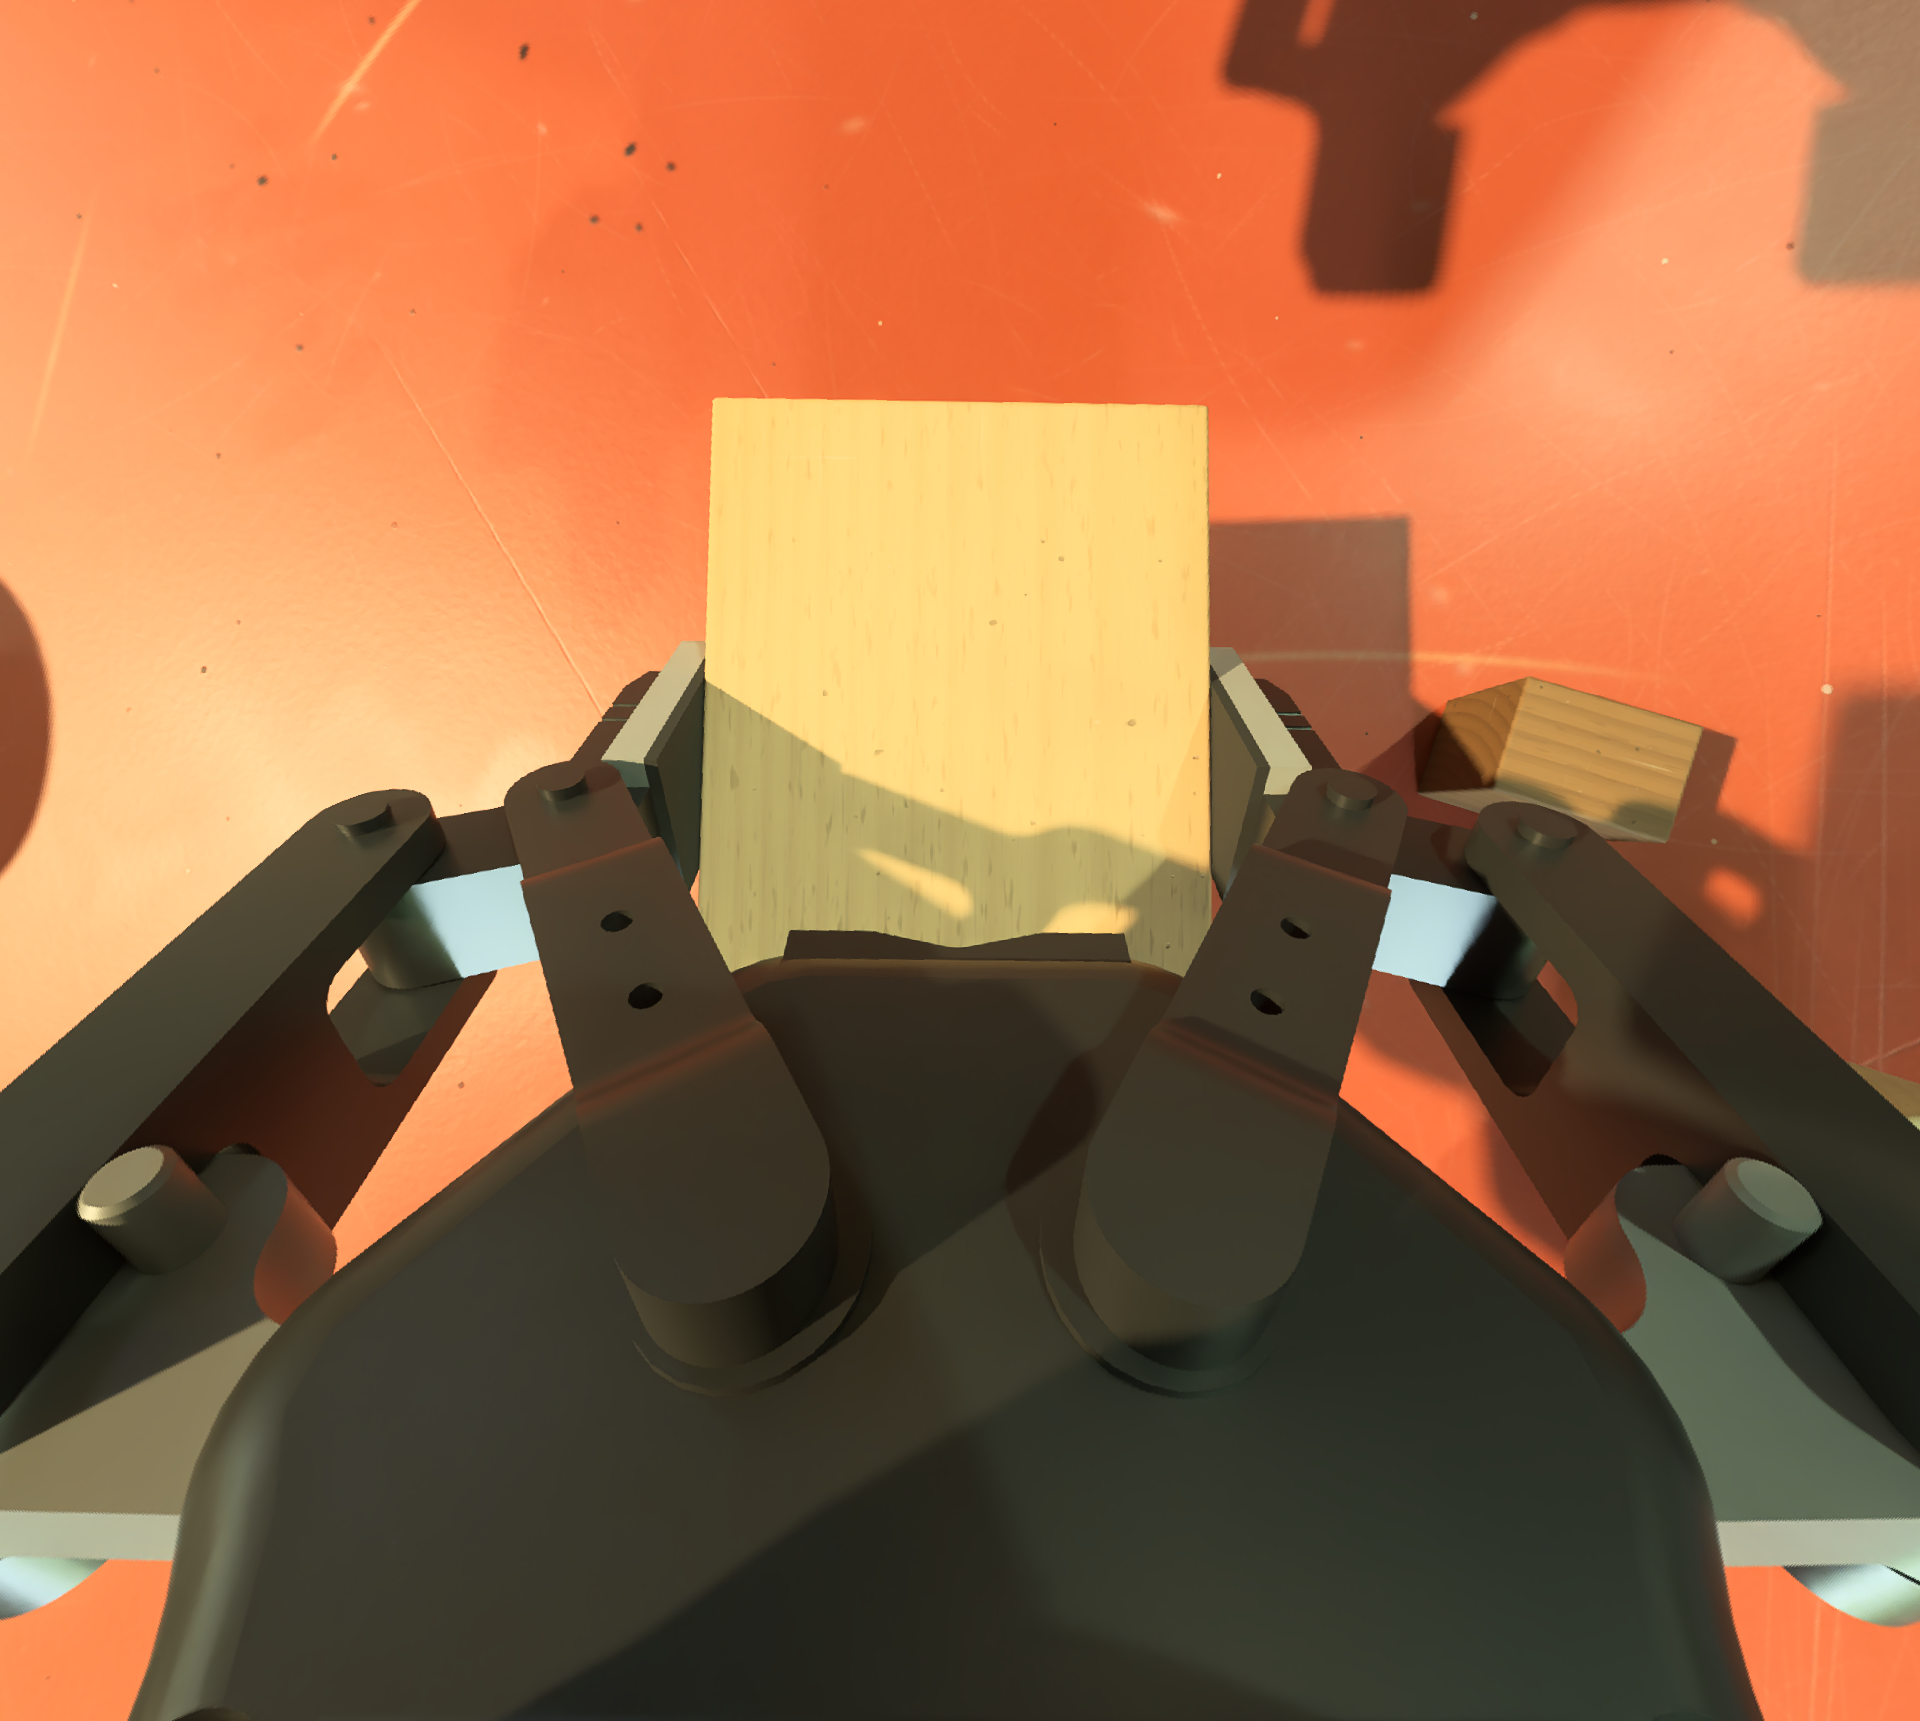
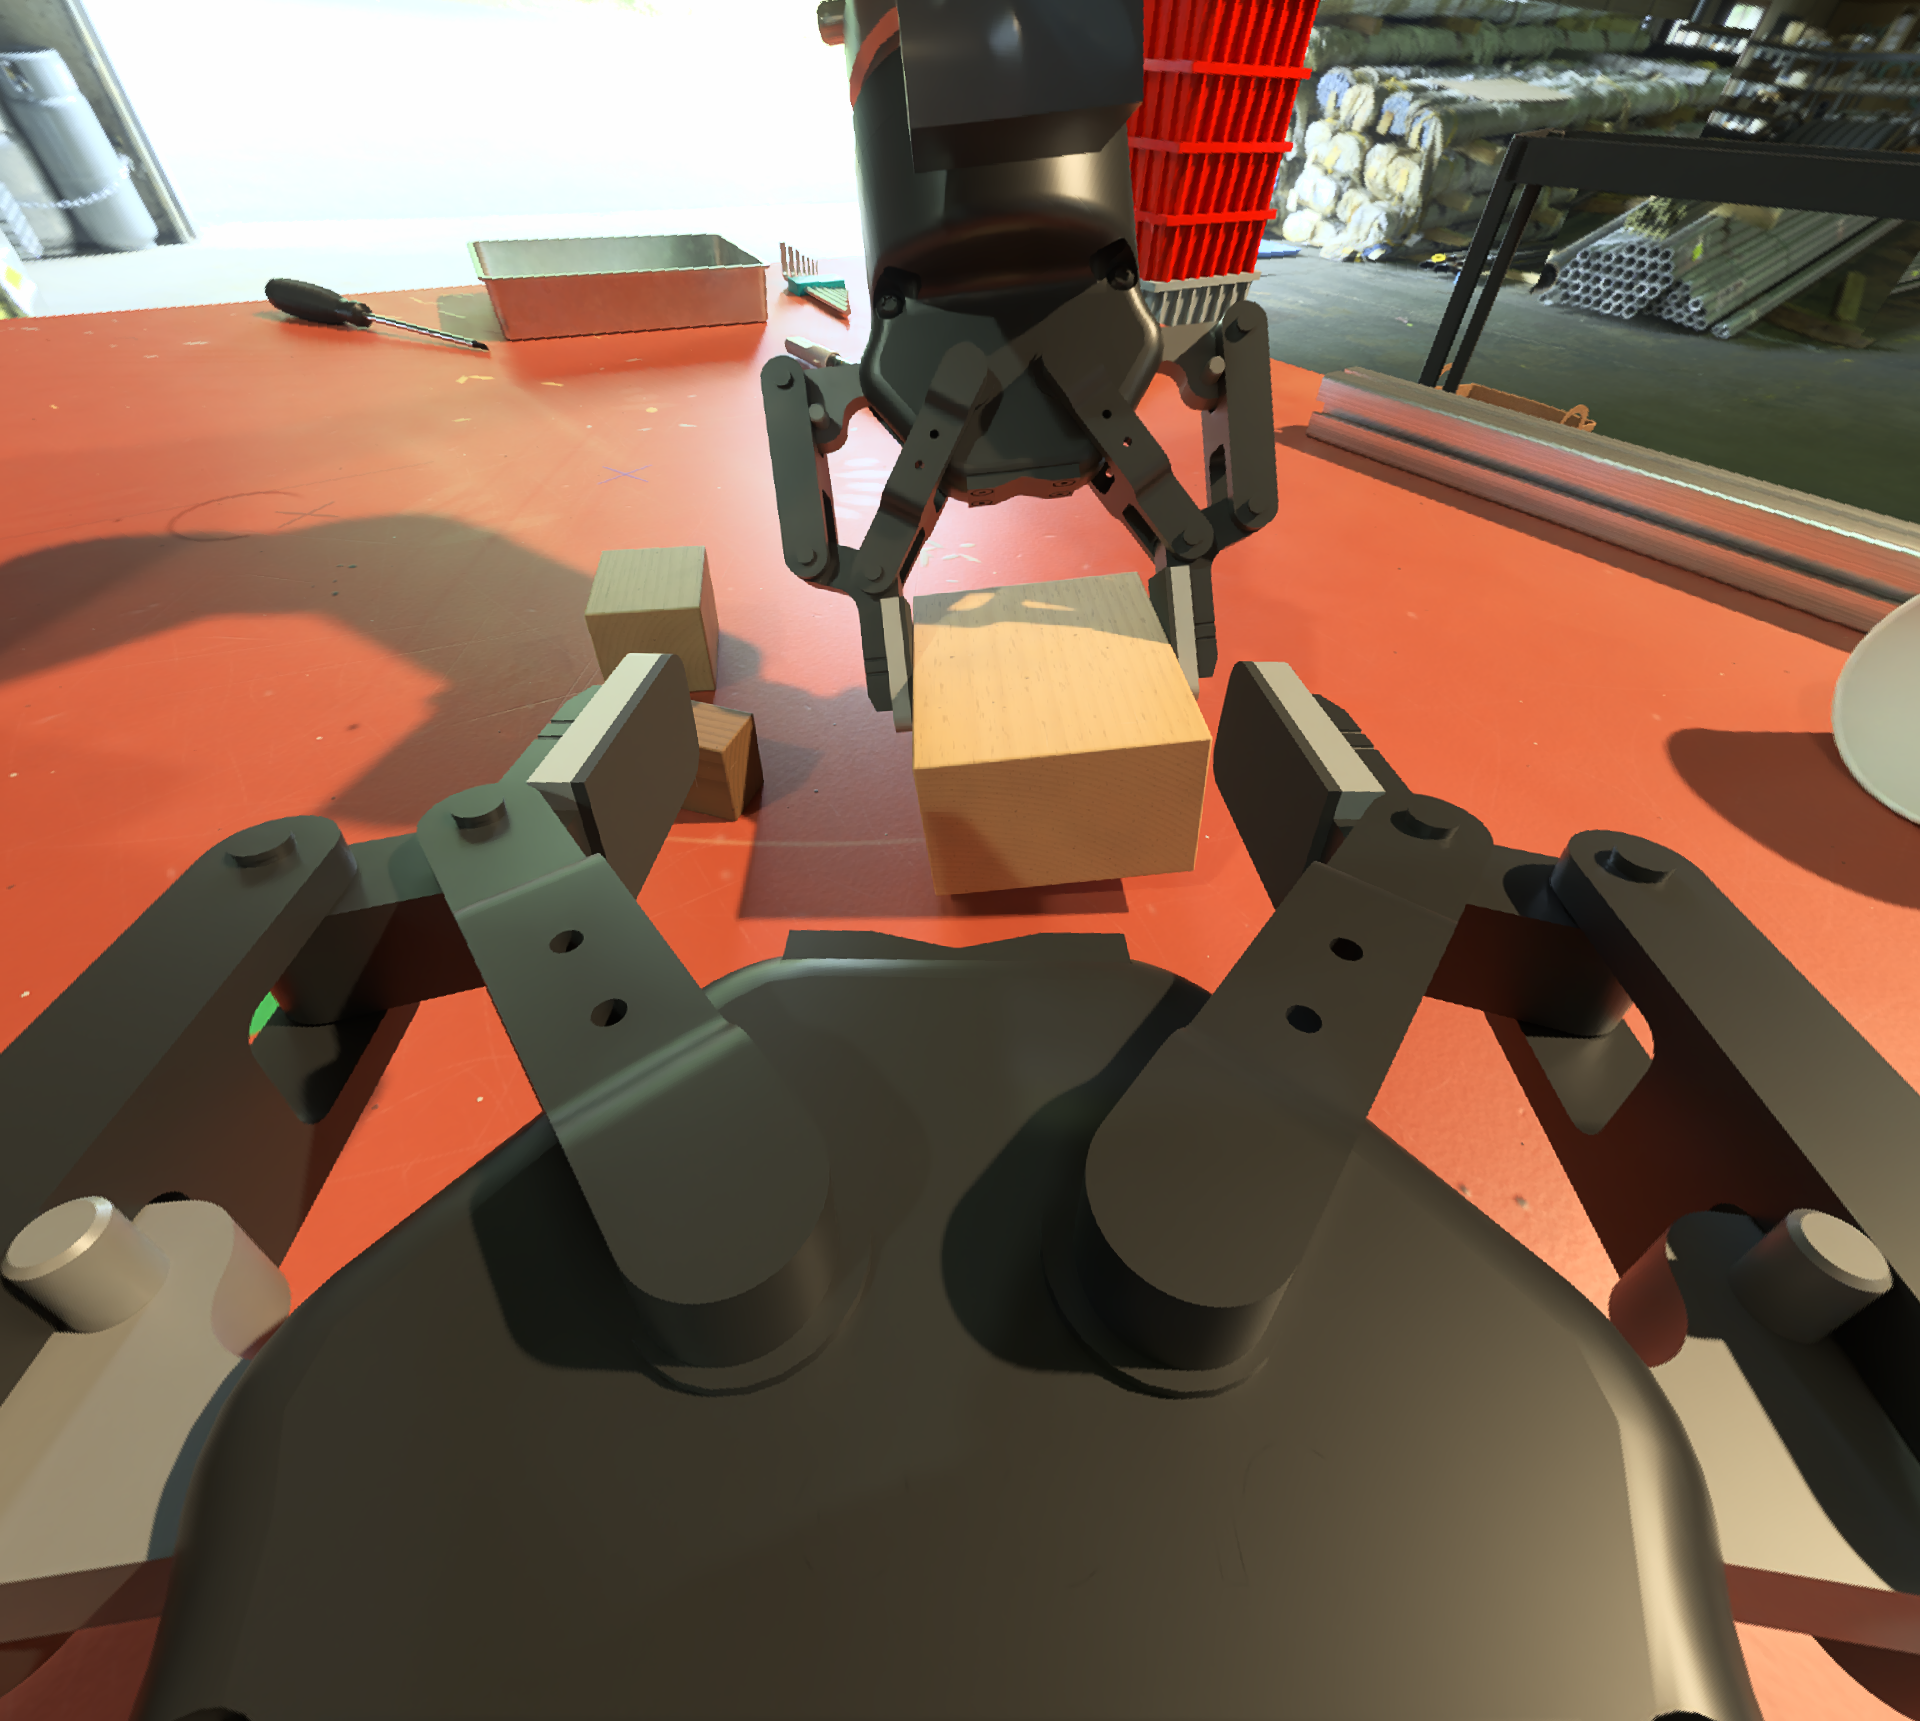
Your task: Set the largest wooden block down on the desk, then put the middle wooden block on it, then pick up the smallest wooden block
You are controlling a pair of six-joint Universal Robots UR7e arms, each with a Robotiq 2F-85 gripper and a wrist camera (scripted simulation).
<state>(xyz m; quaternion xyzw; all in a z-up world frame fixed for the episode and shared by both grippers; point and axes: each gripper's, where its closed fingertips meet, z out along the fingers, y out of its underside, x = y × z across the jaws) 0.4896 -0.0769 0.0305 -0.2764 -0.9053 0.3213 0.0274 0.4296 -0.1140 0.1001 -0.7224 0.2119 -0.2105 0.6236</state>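
Between the pads of the left gripper (image 1: 956, 736) the largest wooden block (image 1: 956, 663) is clamped, one pad pressed flat to each side face; seen from the right wrist view, the same gripper (image 2: 1044, 648) is pointed straight down over the block (image 2: 1055, 736), and the block's underside appears to be just at the orange desk (image 2: 312, 736), though whether it is touching or slightly raised cannot be told; a dark shadow is cast close beneath its front edge. The right gripper (image 2: 961, 736) is spread wide with nothing between its pads, and it is held low over the desk, aimed at the large block from near by; its left fingertip (image 2: 613, 746) is seen in front of the smaller blocks. The middle wooden block (image 2: 652, 617) is set upright on the desk, apart from the large one; the smallest wooden block (image 2: 727, 759) is placed just in front of it, turned at an angle, and is also seen in the left wrist view (image 1: 1558, 752) beside the gripper's right finger. Farther back on the desk a metal tray (image 2: 623, 284) is seen, with a black-handled screwdriver (image 2: 364, 315) lying near it; a stack of red crates (image 2: 1216, 40) is seen behind the left arm.
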